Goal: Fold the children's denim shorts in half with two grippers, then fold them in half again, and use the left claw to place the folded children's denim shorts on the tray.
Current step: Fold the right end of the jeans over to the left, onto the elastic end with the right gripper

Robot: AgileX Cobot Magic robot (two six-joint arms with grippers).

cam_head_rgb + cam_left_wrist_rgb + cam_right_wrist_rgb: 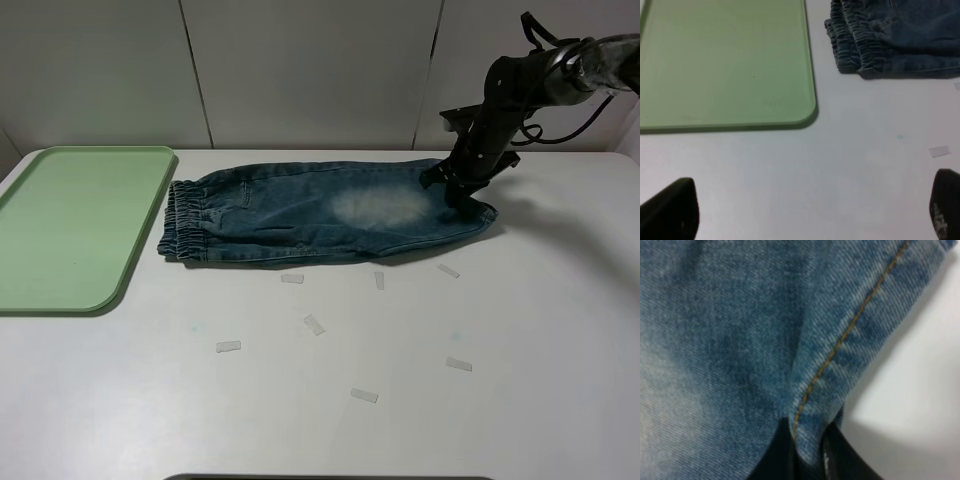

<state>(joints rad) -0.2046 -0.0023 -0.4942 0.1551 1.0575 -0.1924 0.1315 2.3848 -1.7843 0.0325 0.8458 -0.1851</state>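
Note:
The children's denim shorts (320,210) lie flat on the white table, elastic waist toward the tray, pale faded patch up. My right gripper (455,190) is down at the shorts' right leg end. In the right wrist view its dark fingers (835,460) are shut on a pinched fold of stitched denim (740,340). The pale green tray (70,225) sits at the left, bare. My left arm is out of the exterior view. In the left wrist view my left gripper (807,212) is open above bare table, short of the tray (725,65) and the waistband (860,45).
Several small white tape strips (315,324) lie on the table in front of the shorts; one shows in the left wrist view (939,151). A grey panelled wall (300,70) stands behind the table. The table's front edge (330,476) is near the bottom.

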